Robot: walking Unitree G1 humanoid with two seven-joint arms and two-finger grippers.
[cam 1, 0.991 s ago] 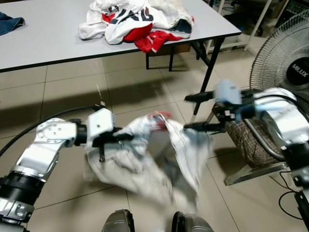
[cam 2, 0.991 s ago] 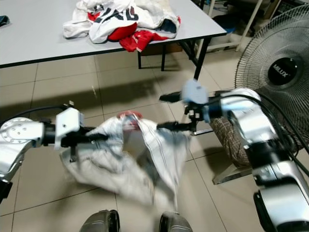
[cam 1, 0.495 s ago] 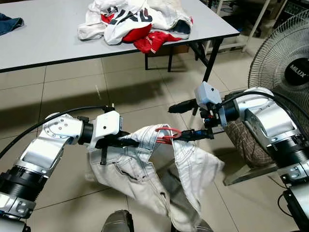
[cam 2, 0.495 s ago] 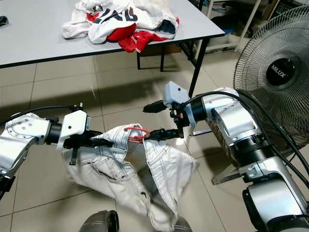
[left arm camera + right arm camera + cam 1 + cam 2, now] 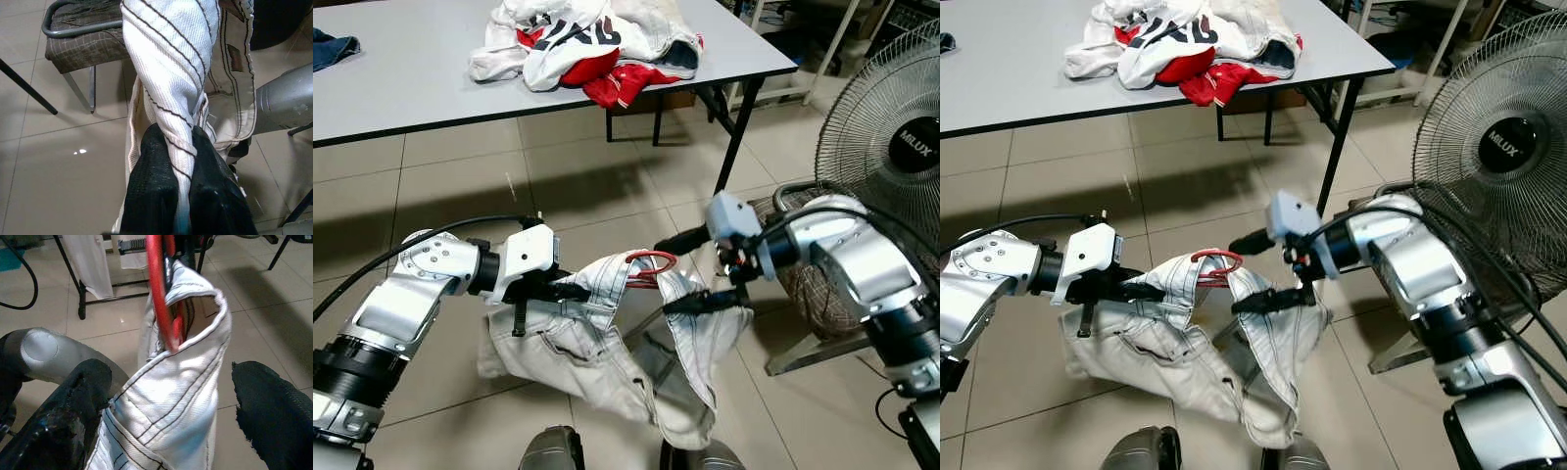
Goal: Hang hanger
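At the near edge of the head views, the robot's feet (image 5: 551, 450) stand on the tiled floor (image 5: 460, 186). Directly above them hang the white jeans (image 5: 607, 352), held up between the two arms with the legs drooping toward the floor.

The left gripper (image 5: 570, 291) is clamped on the waistband on the robot's left side. In the left wrist view, both black fingers (image 5: 151, 191) are pressed tight against a twisted fold of the white fabric, with no gap between them.

The right gripper (image 5: 690, 274) is at the other side of the waistband, with its fingers spread well apart. The lower finger lies against the fabric and the upper finger stands clear above it. In the right wrist view, the cloth sits between the two fingers, touching one and apart from the other; it appears draped there rather than pinched.

The red hanger (image 5: 649, 264) is at the top of the jeans, between the two grippers. Its loop protrudes above the waistband and its lower part goes down inside the opening.

Just beyond the right arm stand a checked stool (image 5: 822, 294) and a floor fan (image 5: 891, 127). Farther off is a grey table (image 5: 411, 69) carrying a pile of red and white clothes (image 5: 592, 44).
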